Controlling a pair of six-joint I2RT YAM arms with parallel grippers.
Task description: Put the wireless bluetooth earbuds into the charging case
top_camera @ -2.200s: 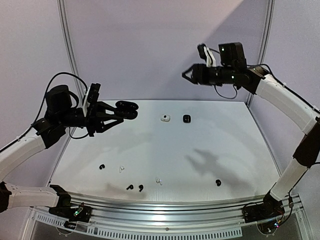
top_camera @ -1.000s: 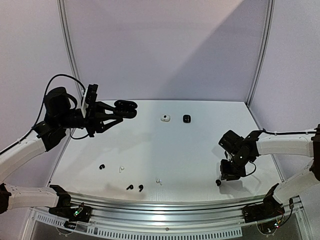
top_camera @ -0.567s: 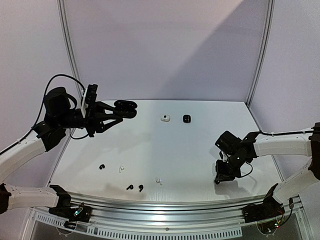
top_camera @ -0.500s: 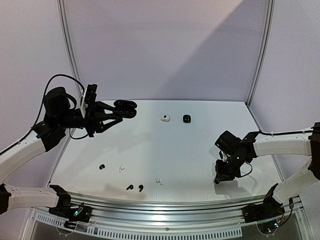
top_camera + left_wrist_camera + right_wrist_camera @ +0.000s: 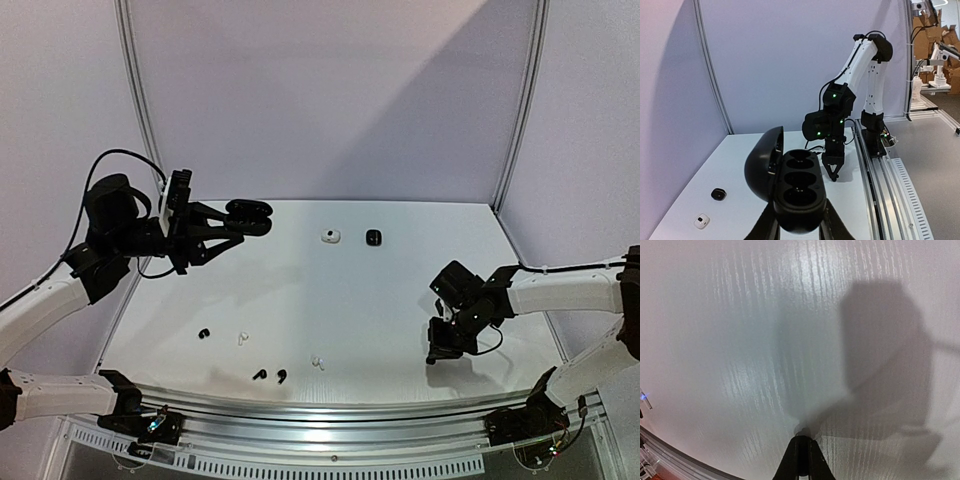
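Observation:
My left gripper (image 5: pixel 243 222) is shut on an open black charging case (image 5: pixel 251 211) and holds it in the air over the table's back left. In the left wrist view the charging case (image 5: pixel 797 192) shows empty wells and its lid up. My right gripper (image 5: pixel 432 356) is down at the table's front right, its fingers shut on a small black earbud (image 5: pixel 802 431) that shows at their tips. It also shows from the left wrist view (image 5: pixel 834 175). Loose earbuds lie near the front edge: black (image 5: pixel 204 333), white (image 5: pixel 241 338), two black (image 5: pixel 260 375) (image 5: pixel 281 375), white (image 5: pixel 318 362).
A small white case (image 5: pixel 330 236) and a small black case (image 5: pixel 373 237) sit at the back middle of the table. They also show in the left wrist view, white (image 5: pixel 702 220) and black (image 5: pixel 718 193). A metal rail (image 5: pixel 330 405) runs along the front edge.
My right arm came down from high at the back to the front right of the table and shut its fingers over the black earbud there. The left arm barely moved.

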